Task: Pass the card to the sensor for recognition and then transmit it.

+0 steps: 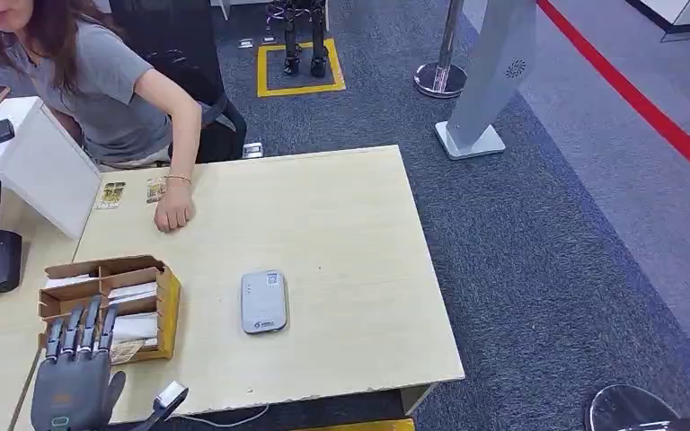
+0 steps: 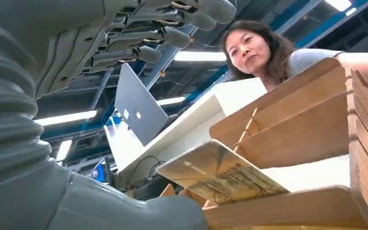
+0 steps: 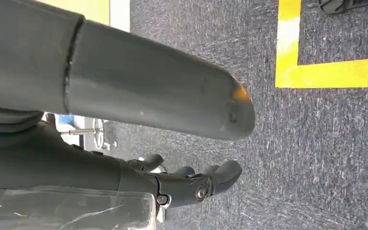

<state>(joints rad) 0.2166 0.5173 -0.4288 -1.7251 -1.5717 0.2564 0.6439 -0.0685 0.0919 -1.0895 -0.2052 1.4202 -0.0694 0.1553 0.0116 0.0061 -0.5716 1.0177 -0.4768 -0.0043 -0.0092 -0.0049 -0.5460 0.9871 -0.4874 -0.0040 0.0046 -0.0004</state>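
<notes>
My left hand (image 1: 76,373) hovers open over the cardboard box (image 1: 166,301), empty above the cards (image 1: 130,294) filed inside. The grey sensor (image 1: 263,301) lies just beside the box. A person's hand (image 1: 172,212) rests on the table (image 1: 341,233) beyond. My right hand (image 3: 191,184) hangs over carpet, fingers apart, empty.

Left hand (image 1: 74,377) cut off at the head view's lower edge, wrist unseen; print on cards (image 1: 130,328) in the cardboard box (image 1: 169,305) too small to read; person (image 1: 99,81) cropped at the top edge.
</notes>
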